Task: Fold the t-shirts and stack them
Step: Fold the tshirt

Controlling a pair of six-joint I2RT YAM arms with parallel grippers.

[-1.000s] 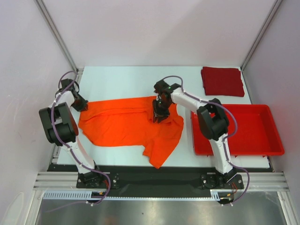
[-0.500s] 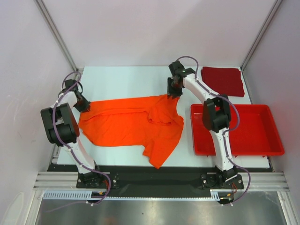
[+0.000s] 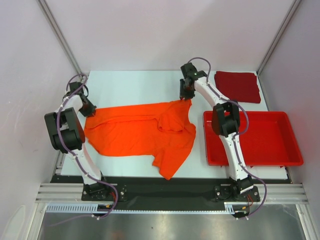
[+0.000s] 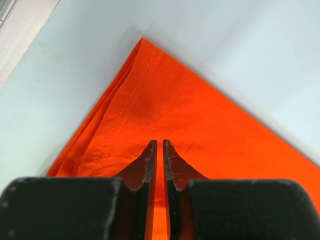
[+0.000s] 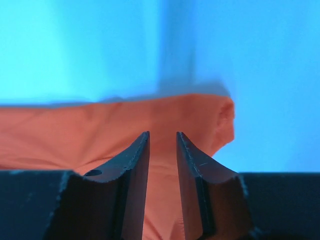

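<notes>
Where it lies spread and rumpled, centre-left on the table (image 3: 130, 85), the orange t-shirt (image 3: 135, 132) is pinched once: L gripper (image 4: 159, 145) clamps its stitched left corner, R gripper (image 5: 162, 135) is part open over its far edge. Top view only: folded dark red t-shirt (image 3: 237, 86) far right, behind red tray (image 3: 270, 142).

the orange t-shirt (image 3: 135, 132) is lying unfolded and wrinkled across the middle of the table (image 3: 130, 85), spreading left to right. a loose flap is doubling over itself near its right side, and one part is trailing toward the near edge. its far-left corner is showing a stitched hem, and its far-right corner is tapering to a point toward the back. the dark red t-shirt (image 3: 237, 86) is lying flat as a neatly folded, roughly square packet at the far right corner, well apart from the orange one.
</notes>
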